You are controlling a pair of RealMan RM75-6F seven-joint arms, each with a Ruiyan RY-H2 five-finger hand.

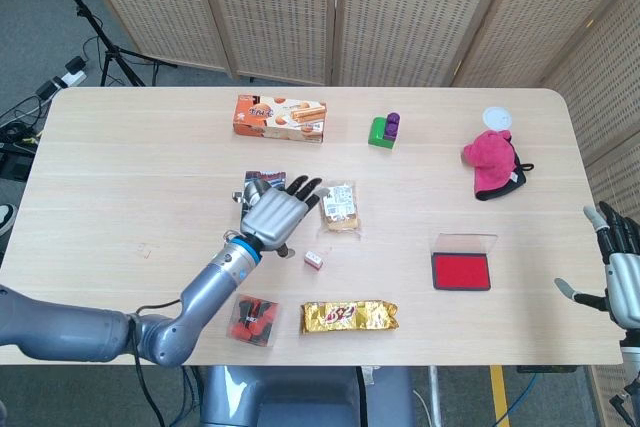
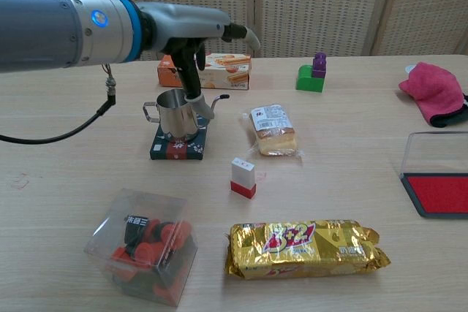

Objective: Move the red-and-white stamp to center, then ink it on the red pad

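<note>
Left hand (image 1: 272, 213) is spread wide and holds nothing, sitting left of centre in the head view above the metal pitcher (image 2: 175, 115); the stamp (image 1: 314, 260) stands free on the table just right of and below it, while the right hand (image 1: 616, 269) hangs with fingers apart at the lower right edge, off the table. Risk: the red pad (image 1: 461, 271) is well right of the stamp, so a reach from either side could tip the upright stamp or brush the bread packet (image 1: 339, 205) or snack bar (image 1: 350, 316). The chest view shows the stamp (image 2: 243, 178) upright, red base down, and the pitcher partly hidden by the left hand; only the head view shows the right hand.
</note>
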